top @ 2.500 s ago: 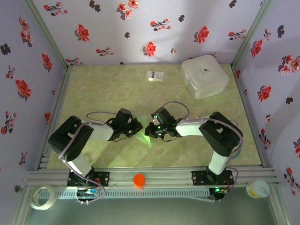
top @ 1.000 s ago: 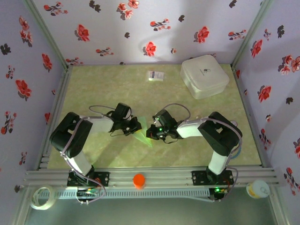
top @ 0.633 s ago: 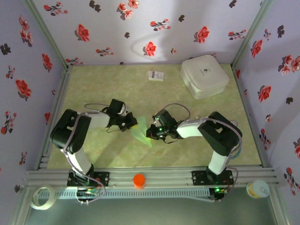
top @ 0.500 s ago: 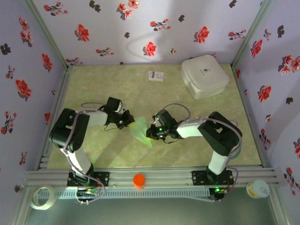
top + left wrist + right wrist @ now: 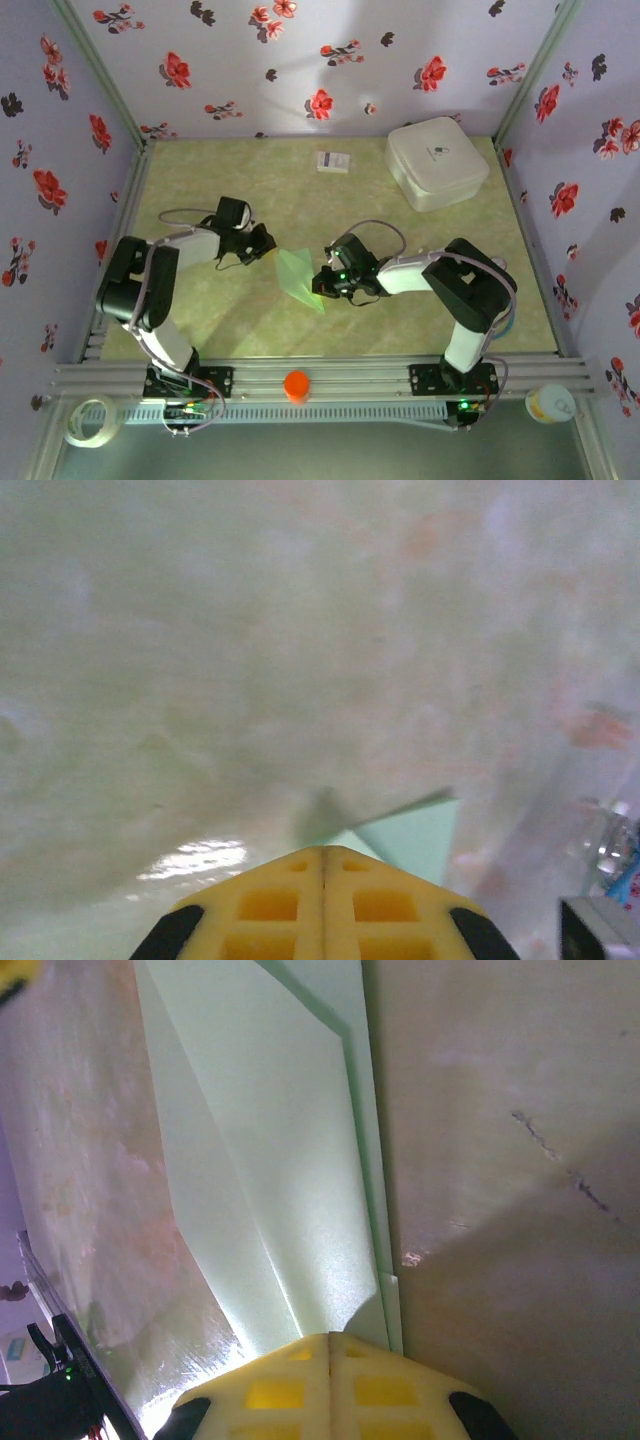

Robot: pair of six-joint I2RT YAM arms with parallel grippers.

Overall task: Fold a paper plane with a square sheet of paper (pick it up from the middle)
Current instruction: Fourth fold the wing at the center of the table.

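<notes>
Mint paper plane [image 5: 296, 272] (creased) is beside closed left claw [image 5: 267, 243], held in closed right claw [image 5: 319, 285]

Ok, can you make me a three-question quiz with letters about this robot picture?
1. Where is the white box? A) far right of the table B) near left C) under an arm
2. What colour is the folded paper? A) red B) pale green C) blue
3. The jaws of the left gripper are: A) wide open B) holding the box C) shut
Answers: 1 A, it sits by the far right corner; 2 B, it looks mint from above; 3 C, the yellow jaws meet with no gap.
</notes>
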